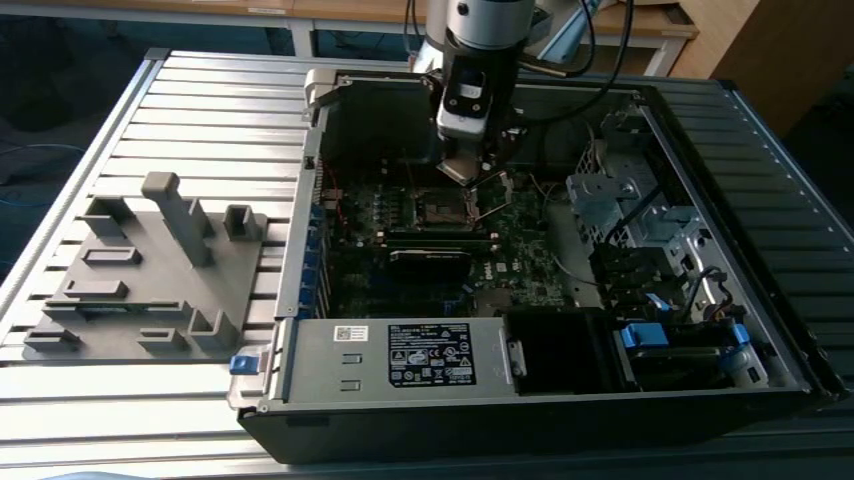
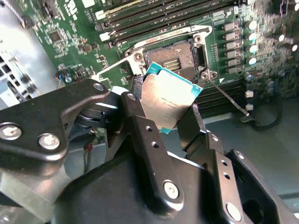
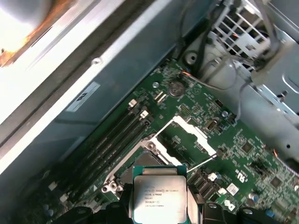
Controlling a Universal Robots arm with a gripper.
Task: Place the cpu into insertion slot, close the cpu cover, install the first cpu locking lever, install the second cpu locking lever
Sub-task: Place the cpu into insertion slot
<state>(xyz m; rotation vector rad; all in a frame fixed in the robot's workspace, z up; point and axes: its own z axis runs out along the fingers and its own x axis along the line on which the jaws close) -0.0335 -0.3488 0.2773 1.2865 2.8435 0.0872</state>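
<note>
My gripper (image 1: 463, 172) hangs inside the open computer case, just above the motherboard, and is shut on the cpu (image 2: 170, 93). The silver-topped chip sits tilted between the two black fingers (image 2: 138, 100) and shows in both wrist views (image 3: 159, 193). The insertion slot (image 2: 170, 58) lies bare and dark a short way beyond the chip, apart from it; in the exterior view the insertion slot (image 1: 443, 207) is just below the gripper tip. The cpu cover (image 3: 196, 135) stands open beside the socket. A thin wire locking lever (image 2: 229, 95) sticks out, unlatched.
Long black memory slots (image 2: 154, 14) run alongside the socket. The case walls (image 1: 320, 150) surround the board, with a drive cage (image 1: 627, 200) on the exterior view's right and a power supply (image 1: 400, 355) in front. A grey fixture plate (image 1: 147, 270) lies outside the case.
</note>
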